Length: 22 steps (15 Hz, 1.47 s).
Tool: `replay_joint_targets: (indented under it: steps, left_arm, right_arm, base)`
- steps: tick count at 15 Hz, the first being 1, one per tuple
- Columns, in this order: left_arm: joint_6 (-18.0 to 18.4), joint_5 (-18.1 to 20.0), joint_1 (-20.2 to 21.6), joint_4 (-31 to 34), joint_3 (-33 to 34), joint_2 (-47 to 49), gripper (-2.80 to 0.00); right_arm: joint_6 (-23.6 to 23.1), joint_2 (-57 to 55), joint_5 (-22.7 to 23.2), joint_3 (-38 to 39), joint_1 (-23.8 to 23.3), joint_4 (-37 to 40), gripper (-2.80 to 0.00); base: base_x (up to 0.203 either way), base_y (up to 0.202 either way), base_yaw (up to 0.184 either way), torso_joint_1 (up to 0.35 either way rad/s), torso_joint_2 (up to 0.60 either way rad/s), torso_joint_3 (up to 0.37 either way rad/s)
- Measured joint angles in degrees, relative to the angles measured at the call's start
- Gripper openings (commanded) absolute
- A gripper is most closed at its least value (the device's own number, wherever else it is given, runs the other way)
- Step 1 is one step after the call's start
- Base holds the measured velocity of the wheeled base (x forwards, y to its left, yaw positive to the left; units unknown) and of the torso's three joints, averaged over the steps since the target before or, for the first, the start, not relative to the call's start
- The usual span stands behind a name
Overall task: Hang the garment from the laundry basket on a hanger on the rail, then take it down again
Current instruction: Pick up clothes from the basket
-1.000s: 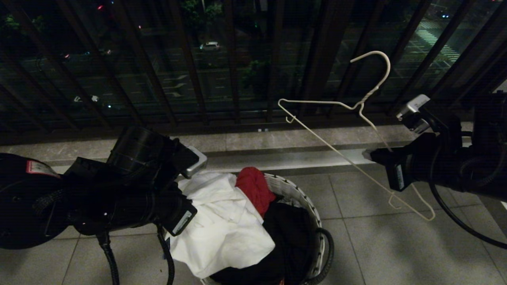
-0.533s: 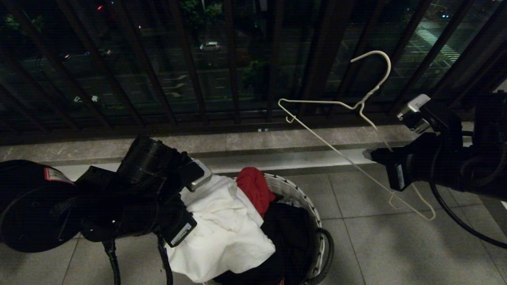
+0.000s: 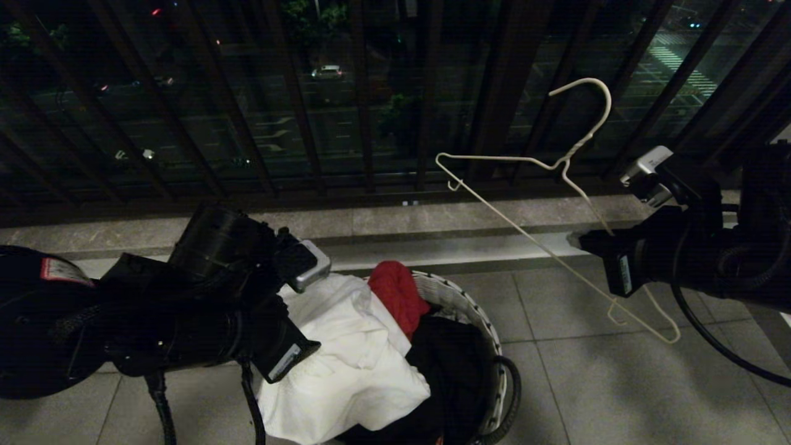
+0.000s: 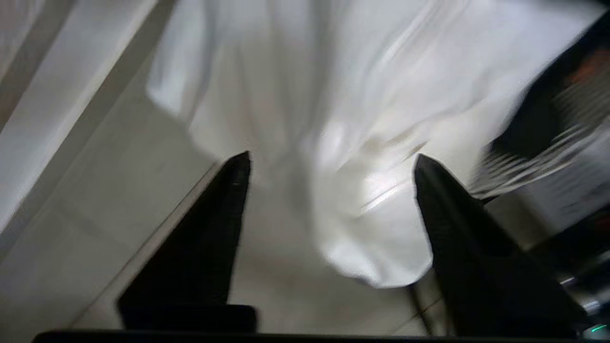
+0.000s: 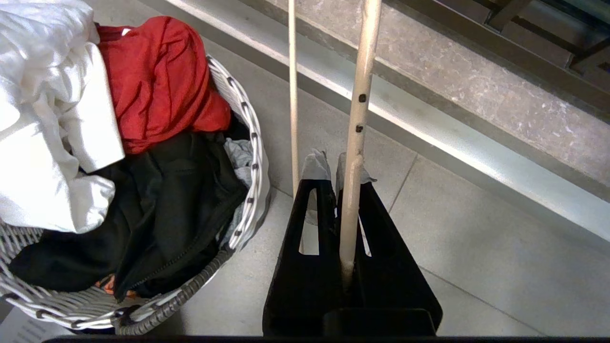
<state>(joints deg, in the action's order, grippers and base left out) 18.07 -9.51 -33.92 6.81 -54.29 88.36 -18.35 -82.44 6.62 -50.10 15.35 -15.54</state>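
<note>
No words can be read anywhere: the small white labels on the black arms are too tiny to make out, and the picture on the shirt is hidden in its folds.

The white crumpled T-shirt (image 3: 346,358) lies on top of the round white woven laundry basket (image 3: 460,296) and spills over the rim on the robot's left side. A red cloth (image 3: 395,293) sits at the far rim, and a black garment (image 3: 451,364) fills the side toward the robot's right. The basket's black loop handle (image 3: 511,395) hangs on that side.

The left gripper (image 4: 329,162) is just above the white shirt. Its two black fingers (image 4: 224,200) stand wide apart, with shirt cloth showing between them, and they hold nothing.

The right gripper (image 5: 336,164) is squeezed tight on one sloping shoulder of the thin white wire hanger (image 3: 544,244). It holds the hanger up in the air, tilted, well to the right of the basket, in front of the dark balcony railing (image 3: 371,123).

Bare grey floor tiles (image 3: 618,395) lie open between the basket and the right arm. A pale stone ledge (image 3: 432,219) runs along the foot of the railing behind the basket.
</note>
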Motion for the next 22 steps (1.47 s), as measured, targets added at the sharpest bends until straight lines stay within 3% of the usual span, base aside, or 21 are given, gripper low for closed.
replay_joint_targets:
  steps: [2, 6, 9, 11, 13, 14, 17, 22]
  left_arm:
    - [-2.5, 0.7, -1.3, -0.1, -0.6, -1.0, -2.8]
    - [-3.3, 0.6, -4.5, -0.1, -0.8, -1.1, -2.8]
    - [-3.1, -0.2, -7.4, -0.1, -2.5, 0.1, -2.8]
    - [-2.4, -2.9, -9.8, 0.2, -4.9, 1.5, -2.8]
    - [0.5, -5.0, -11.4, 0.5, -7.0, 3.6, -2.8]
    - [3.1, -6.2, -12.1, 0.5, -7.7, 4.8, 0.0]
    - [8.9, -10.5, -13.1, 0.4, -7.9, 7.2, 0.0]
    - [15.2, -13.7, -13.7, 0.1, -8.2, 8.8, 0.0]
  right_arm:
    - [0.0, 0.0, 0.0, 0.0, 0.0, 0.0, -2.8]
    - [0.0, 0.1, 0.0, 0.0, 0.0, 0.0, -2.8]
    - [0.0, 0.1, 0.0, -0.1, -0.1, 0.0, -2.8]
    - [0.0, 0.1, 0.0, -0.1, -0.1, 0.0, -2.8]
    - [-0.1, 0.1, -0.1, -0.1, -0.2, 0.0, -2.8]
    - [0.0, 0.1, -0.1, -0.1, -0.4, 0.0, -2.8]
    - [0.0, 0.3, -0.1, -0.3, -1.8, -2.1, -2.8]
    - [0.0, 0.4, -0.2, -0.2, -2.5, -2.4, -2.8]
  base:
    - [0.0, 0.0, 0.0, 0.0, 0.0, 0.0]
    - [0.0, 0.0, 0.0, 0.0, 0.0, 0.0]
    - [0.0, 0.0, 0.0, 0.0, 0.0, 0.0]
    - [0.0, 0.0, 0.0, 0.0, 0.0, 0.0]
    - [0.0, 0.0, 0.0, 0.0, 0.0, 0.0]
    - [0.0, 0.0, 0.0, 0.0, 0.0, 0.0]
    - [0.0, 0.0, 0.0, 0.0, 0.0, 0.0]
    - [0.0, 0.0, 0.0, 0.0, 0.0, 0.0]
